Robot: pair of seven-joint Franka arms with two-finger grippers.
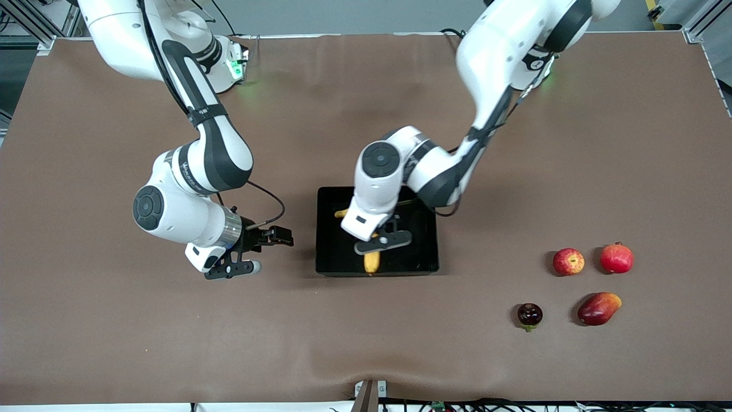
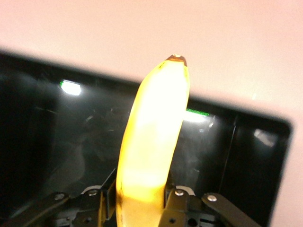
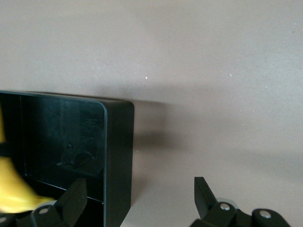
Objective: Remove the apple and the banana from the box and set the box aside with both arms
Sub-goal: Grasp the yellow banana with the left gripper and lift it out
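Banana [image 1: 372,261] hung lengthwise above the box [image 1: 426,260], its long axis running twelve to six in the front view, with the left claw [image 1: 382,241] clenched around its middle from above. Apple [image 1: 568,261] sat on the desk [image 1: 366,343] at three o'clock from the box. Right claw [image 1: 250,250] waited released just beside the box's nine o'clock wall.

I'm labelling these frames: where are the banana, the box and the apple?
banana [image 2: 154,137]: left wrist view, middle of its yellow body.
box [image 1: 422,243]: front view, bare floor toward the left arm's end.
apple [image 1: 568,262]: front view, centre of its red skin.
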